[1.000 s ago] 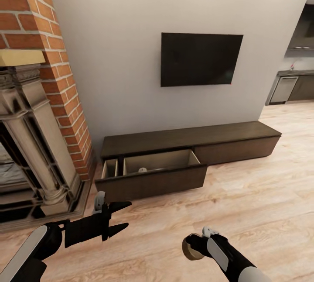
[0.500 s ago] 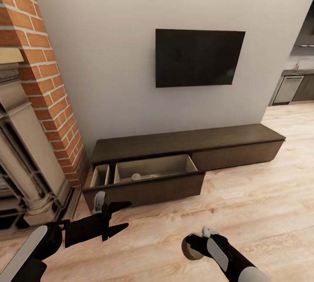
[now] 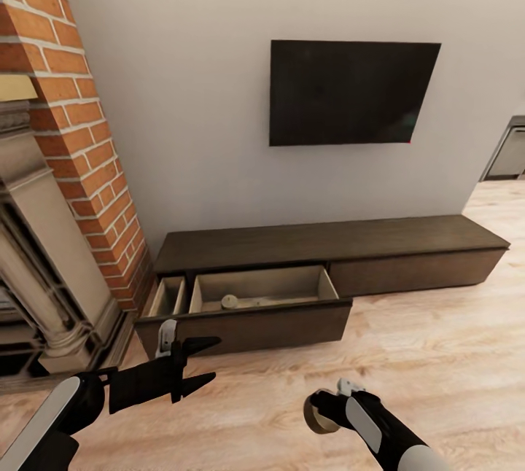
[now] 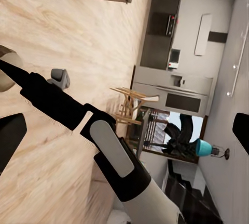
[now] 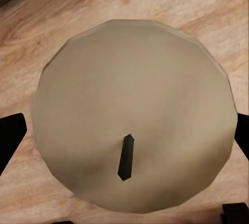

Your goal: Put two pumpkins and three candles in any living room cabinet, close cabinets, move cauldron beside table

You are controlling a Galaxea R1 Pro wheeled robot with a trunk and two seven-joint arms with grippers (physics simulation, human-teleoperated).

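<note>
Closer to the cabinet (image 3: 328, 238) now than a second ago, and swung a little rightward: fireplace (image 3: 44, 252) cut off more at the left edge, television (image 3: 350, 92) larger, kitchen doorway nearly gone at the far right. Camera and base moving, not the furniture. Arms in the same pose low in the head view throughout. Probably an approach to drop off another item, with some floor between the robot and the drawer yet to cover.

Right gripper (image 3: 324, 413) closed on a candle (image 5: 135, 115), fingers dark at either side of it in the right wrist view; pale cream top, slightly faceted round outline, short black wick off-centre. Tan-brown side visible in the head view, low and near, above the wooden floor (image 3: 437, 354).

Left gripper (image 3: 197, 363) spread open, holding nothing, pointing right toward the drawer front.

Left drawer (image 3: 248, 314) pulled out, pale wood inside, divider near its left end. One small pale round object (image 3: 230, 302) resting in the larger compartment, likely a candle already stowed. Right drawer front shut.
</note>
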